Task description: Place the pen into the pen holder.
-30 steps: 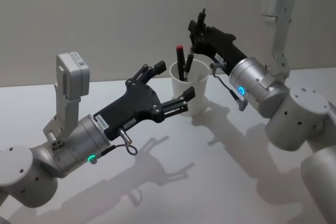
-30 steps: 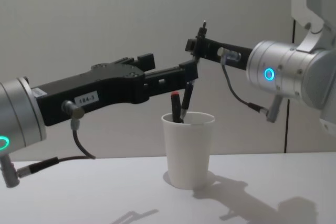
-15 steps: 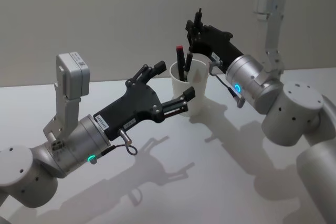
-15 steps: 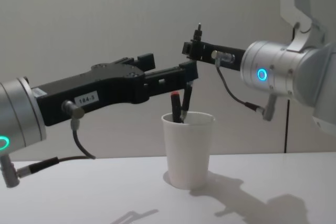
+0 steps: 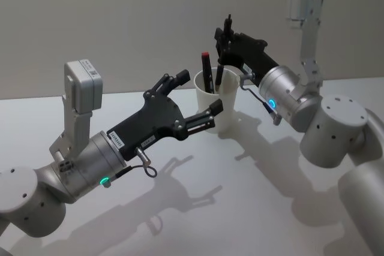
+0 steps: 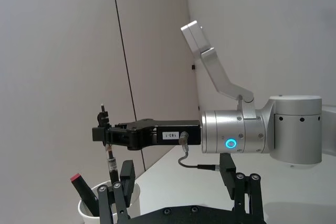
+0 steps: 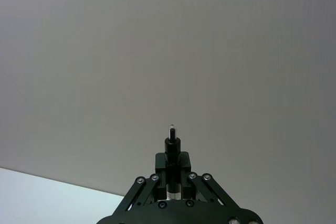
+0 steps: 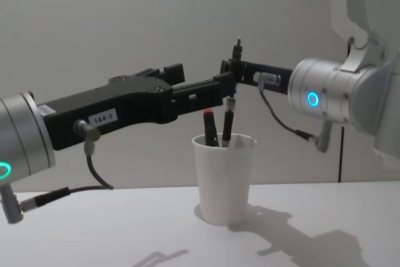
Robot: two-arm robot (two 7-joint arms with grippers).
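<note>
The pen holder, a white paper cup, stands on the table with a red-capped pen leaning inside it. My right gripper is over the cup, shut on a black pen. That pen hangs nearly upright, its lower end inside the rim and its top sticking up above the fingers. My left gripper is open just left of the cup, higher than the rim, holding nothing.
The white tabletop spreads around the cup in front of a plain pale wall. Both arms' silver forearms reach in from either side, well apart.
My right gripper has come down and shifted a little, and the black pen now hangs straighter and deeper in the cup. The left arm has not moved.
</note>
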